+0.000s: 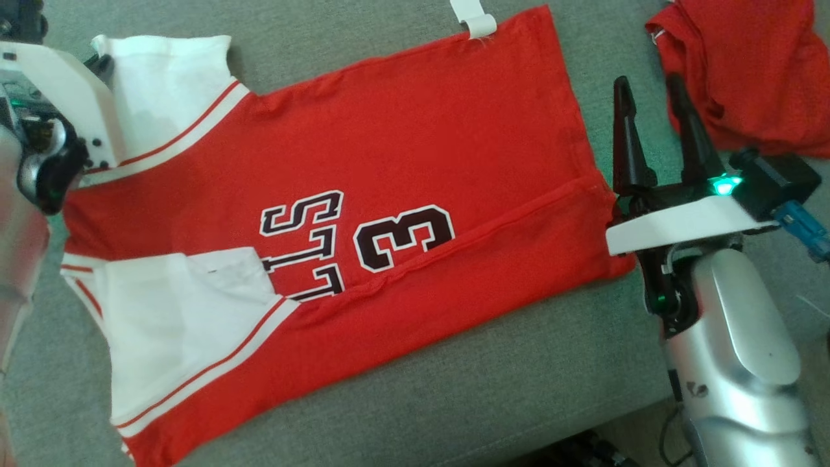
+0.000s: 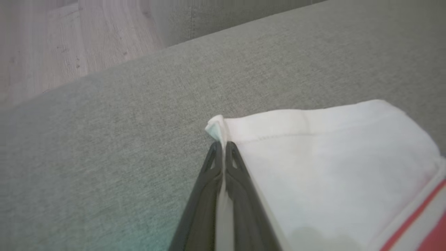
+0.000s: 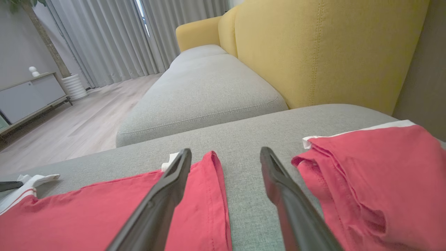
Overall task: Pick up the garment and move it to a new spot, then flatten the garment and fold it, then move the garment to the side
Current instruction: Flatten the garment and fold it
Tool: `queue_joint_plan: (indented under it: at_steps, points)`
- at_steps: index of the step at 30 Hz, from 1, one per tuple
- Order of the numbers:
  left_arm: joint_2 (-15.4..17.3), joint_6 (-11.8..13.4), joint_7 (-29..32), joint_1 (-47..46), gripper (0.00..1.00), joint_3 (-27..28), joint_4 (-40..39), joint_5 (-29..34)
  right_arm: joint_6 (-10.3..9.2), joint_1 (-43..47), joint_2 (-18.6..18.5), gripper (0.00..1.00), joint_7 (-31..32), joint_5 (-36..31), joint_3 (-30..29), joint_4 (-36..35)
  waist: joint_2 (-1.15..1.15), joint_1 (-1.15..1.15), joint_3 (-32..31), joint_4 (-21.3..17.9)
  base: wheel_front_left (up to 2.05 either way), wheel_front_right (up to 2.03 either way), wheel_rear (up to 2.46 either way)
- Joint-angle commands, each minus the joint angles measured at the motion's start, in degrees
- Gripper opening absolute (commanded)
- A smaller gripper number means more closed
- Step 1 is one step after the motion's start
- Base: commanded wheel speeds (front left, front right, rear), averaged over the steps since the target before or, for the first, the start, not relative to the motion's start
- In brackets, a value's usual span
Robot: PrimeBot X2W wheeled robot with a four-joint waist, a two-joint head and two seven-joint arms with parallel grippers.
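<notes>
A red jersey, the garment (image 1: 389, 162), lies spread on the grey cushion, with dark lettering and a "3" on it. Its near long edge is folded over onto the body, and a white sleeve (image 1: 188, 318) lies on that fold. The other white sleeve (image 2: 331, 157) points to the far left. My left gripper (image 2: 221, 144) is shut on that sleeve's corner, with white cloth pinched between the fingers. Over the bare cushion just past the garment's hem (image 3: 209, 195), my right gripper (image 1: 648, 81) (image 3: 225, 151) stands open, with nothing in it.
A second crumpled red cloth (image 1: 746, 65) (image 3: 376, 181) lies at the far right, close to my right gripper. A yellow sofa back (image 3: 313, 52) rises behind the grey cushion (image 1: 486, 389). Wooden floor (image 2: 52, 42) lies beyond the cushion's left edge.
</notes>
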Motion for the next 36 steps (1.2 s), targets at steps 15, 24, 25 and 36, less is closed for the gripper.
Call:
queue_joint_plan:
  at_steps: [15,24,25,36]
  points:
    - [-3.5,0.9,-25.3,3.6,0.00,-1.2,-11.4,3.2,0.37,-5.9,-3.6,1.00,12.4,-0.8,-5.7,0.9,0.00,0.00,-8.9,10.3,0.00,0.00,0.00]
    - [-4.5,3.2,-27.1,11.5,0.00,-3.4,-20.7,3.5,0.37,-8.1,-6.0,1.00,20.3,2.1,-6.7,8.7,0.00,0.00,-12.4,15.0,0.00,0.00,0.00]
    - [-4.5,3.6,-27.1,12.5,0.00,-3.7,-22.0,3.5,0.37,-8.1,-6.3,1.00,20.7,2.0,-6.2,9.8,0.00,0.00,-12.6,15.4,0.00,0.00,0.00]
    - [-3.4,6.2,-24.1,18.0,0.00,-5.8,-33.2,3.2,0.37,-13.7,-10.1,1.00,21.3,-2.6,-6.6,25.8,0.00,0.00,-11.4,18.6,0.00,0.00,0.00]
